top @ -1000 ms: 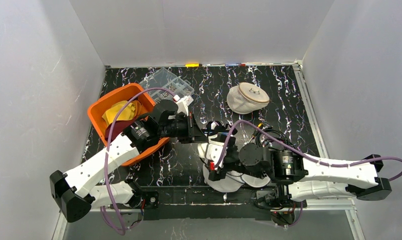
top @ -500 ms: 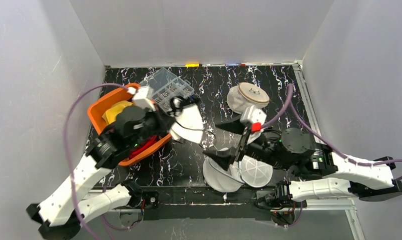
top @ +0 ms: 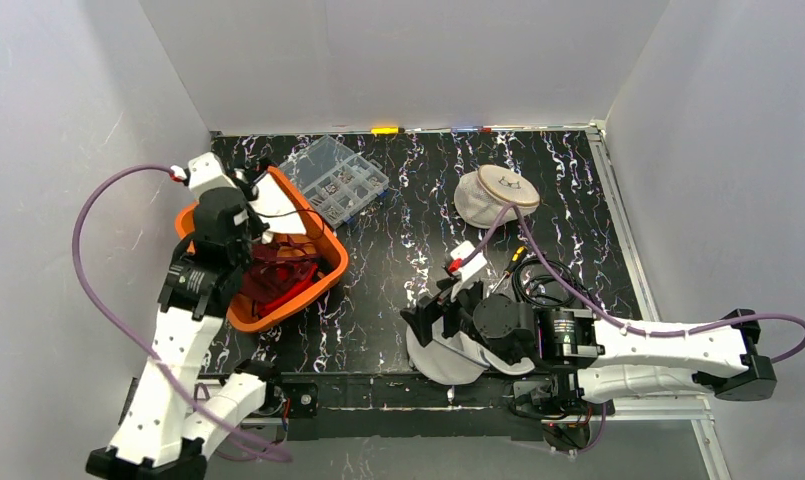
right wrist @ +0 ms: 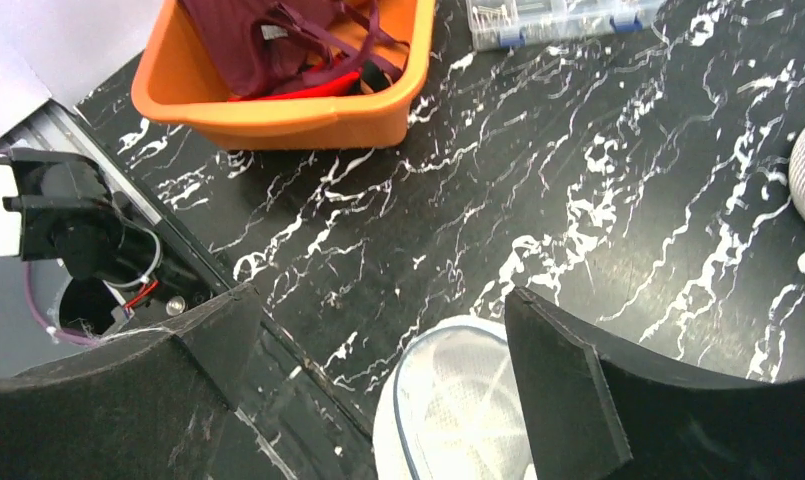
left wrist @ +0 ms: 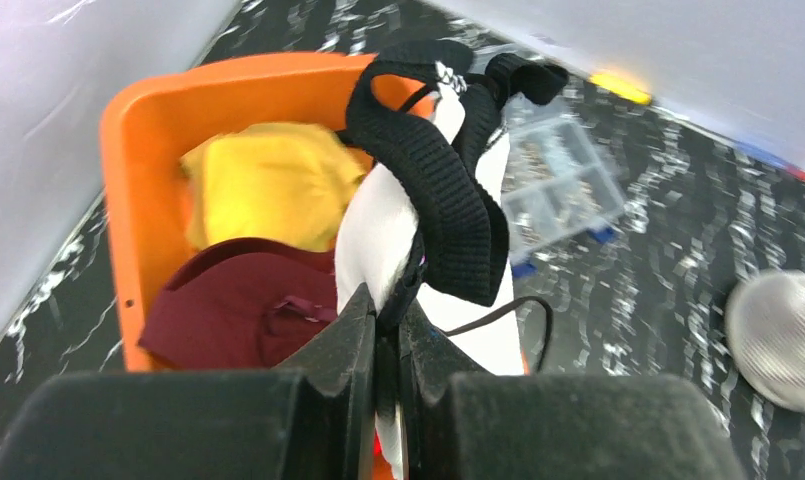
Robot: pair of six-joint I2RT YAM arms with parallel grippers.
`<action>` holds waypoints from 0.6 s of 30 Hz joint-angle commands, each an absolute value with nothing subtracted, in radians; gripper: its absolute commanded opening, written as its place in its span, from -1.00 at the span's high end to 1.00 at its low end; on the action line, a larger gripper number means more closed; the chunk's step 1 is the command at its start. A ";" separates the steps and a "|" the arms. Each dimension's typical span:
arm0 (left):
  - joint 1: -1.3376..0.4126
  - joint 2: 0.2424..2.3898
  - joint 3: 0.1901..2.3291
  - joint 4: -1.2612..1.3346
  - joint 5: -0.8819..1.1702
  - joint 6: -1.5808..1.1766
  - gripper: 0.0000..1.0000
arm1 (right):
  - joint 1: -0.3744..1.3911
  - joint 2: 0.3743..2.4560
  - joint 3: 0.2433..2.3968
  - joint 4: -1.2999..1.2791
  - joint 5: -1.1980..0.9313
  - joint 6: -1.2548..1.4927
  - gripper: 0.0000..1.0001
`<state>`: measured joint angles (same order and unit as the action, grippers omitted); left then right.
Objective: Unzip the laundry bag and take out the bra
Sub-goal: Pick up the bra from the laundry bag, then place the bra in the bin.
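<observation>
**Bra out of the bag, now over the bin**

In the last second we swung the left claw (left wrist: 386,312) from mid-counter (top: 398,230) to above the orange bin (top: 330,265). It is clamped on the bra (left wrist: 378,230), whose white cups and black strap dangle over the clothes (left wrist: 258,185) there. The right claw (right wrist: 378,300) has spread its fingers wide and hangs empty over the opened laundry bag (right wrist: 448,410) at the near edge. We judge the removal done, with only the letting go left.
</observation>
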<state>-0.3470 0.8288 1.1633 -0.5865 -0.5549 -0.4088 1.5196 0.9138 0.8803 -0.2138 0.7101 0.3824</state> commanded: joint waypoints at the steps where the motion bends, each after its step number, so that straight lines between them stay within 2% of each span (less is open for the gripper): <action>1: -0.116 0.868 1.101 -0.567 -0.409 -0.458 1.00 | 1.521 0.822 0.822 -0.124 0.752 0.487 -0.97; 5: 0.029 0.874 1.018 -0.521 -0.290 -0.492 1.00 | 1.520 0.734 0.731 -0.099 0.718 0.522 -0.97; 18: 0.044 0.843 0.698 -0.195 -0.117 -0.478 1.00 | 1.521 0.551 0.613 -0.133 0.704 0.557 -0.97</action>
